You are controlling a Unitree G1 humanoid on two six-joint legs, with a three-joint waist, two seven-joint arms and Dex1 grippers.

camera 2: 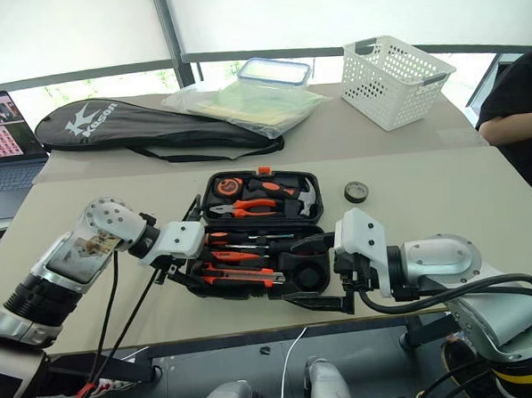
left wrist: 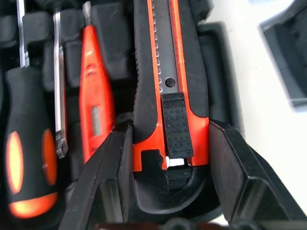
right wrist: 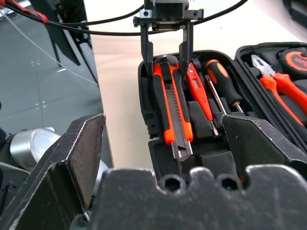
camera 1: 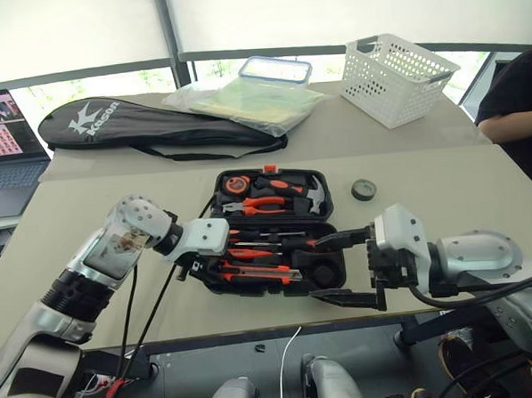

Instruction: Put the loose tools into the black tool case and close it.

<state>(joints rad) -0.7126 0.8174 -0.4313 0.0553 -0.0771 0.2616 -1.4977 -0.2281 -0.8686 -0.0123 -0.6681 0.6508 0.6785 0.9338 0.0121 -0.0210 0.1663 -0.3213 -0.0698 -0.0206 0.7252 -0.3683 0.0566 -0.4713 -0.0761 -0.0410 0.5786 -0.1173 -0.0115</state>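
The black tool case [camera 1: 276, 230] lies open on the pale, matte bench [camera 1: 443, 176], a moulded plastic clamshell with rounded corners and shaped slots in both halves. Its far half holds orange-handled pliers [camera 1: 264, 203], a steel-headed hammer [camera 1: 315, 196] and a round orange-and-black tape measure [camera 1: 237, 184]. In the near half lie two black-and-orange-handled screwdrivers [camera 1: 264, 242], a slim all-red screwdriver [camera 1: 251, 253] and, nearest the front edge, the orange-and-black utility knife [camera 1: 259, 272]. The small black tape roll [camera 1: 364, 189] sits loose on the bench, just to the right of the case.

The left tool [right wrist: 165, 43] stands at the case's left end with its two flat black fingers [left wrist: 120, 167] either side of the knife's butt end, closed in narrowly against its sides while the knife rests in its slot. The left wrist view brings out the knife's surface: a ribbed rubber grip, a studded black slider on a grey metal track, glossy orange shoulders. Beside it lie the smooth red screwdriver and a steel shank. The right wrist view shows the same grip from the opposite end, the thin fingers framing the knife handle.

The right tool [camera 1: 346, 271] hovers at the case's right end, its jaws spread wide and holding nothing, one finger over the case and one just off its front corner.

At the bench's far edge lie a long black racket bag [camera 1: 146, 125], a clear plastic bag [camera 1: 243, 102] and a white lattice basket [camera 1: 398, 76]
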